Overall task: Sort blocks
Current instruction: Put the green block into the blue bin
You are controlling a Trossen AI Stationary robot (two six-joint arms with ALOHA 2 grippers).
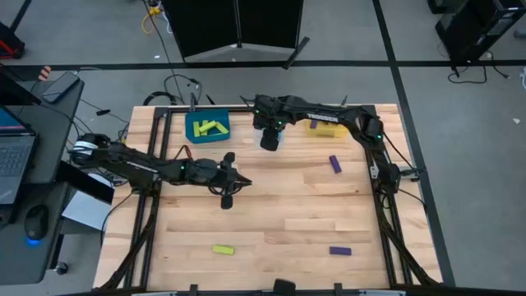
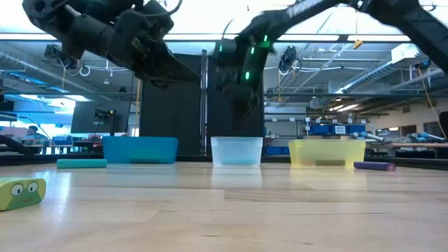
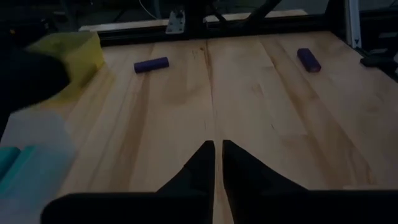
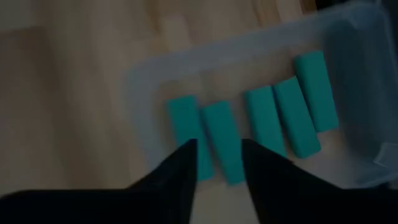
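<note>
The wooden table (image 1: 271,205) carries three rectangular bins along its far edge: a blue bin (image 1: 206,127) at the left holding lime green blocks (image 1: 209,128), a clear bin (image 4: 261,87) in the middle, and a yellow bin (image 1: 326,127) at the right with a purple block (image 1: 313,125) showing at its left side. The right arm reaches in from the right edge of the table, and the right gripper (image 4: 219,163) hangs directly over the clear bin, its fingers parted by a narrow gap and holding nothing. Under it, five cyan blocks (image 4: 270,121) lie side by side on the floor of the clear bin, and the one just beyond the fingertips (image 4: 186,155) is not in contact with them as far as the wrist view shows. The left arm stretches from the left edge toward the middle of the table, and the left gripper (image 3: 217,149) hovers above bare wood with its fingers almost together, a thin slit between them, empty. Loose blocks remain on the table: a purple one (image 1: 334,164) near the right side, another purple one (image 1: 340,251) at the near right, and a lime green one (image 1: 223,249) at the near left. In the low view a cyan block (image 2: 81,164) lies just left of the blue bin
</note>
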